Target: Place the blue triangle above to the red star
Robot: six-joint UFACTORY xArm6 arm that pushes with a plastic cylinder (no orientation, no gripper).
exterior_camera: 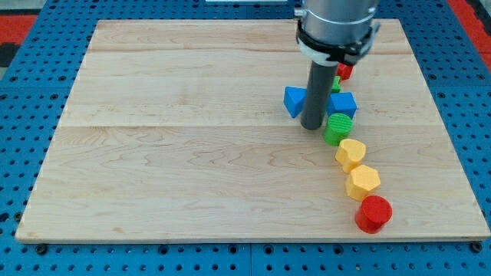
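The blue triangle lies on the wooden board, right of centre. My tip stands just to its right, touching or nearly touching it. A small red block, probably the red star, shows at the view's upper right, half hidden behind the arm. A blue block lies just right of the rod, and a green block peeks out behind it.
A curved row runs down the view's right: a ribbed green cylinder, a yellow block, another yellow block and a red cylinder. The arm's grey body hangs over the board's top right.
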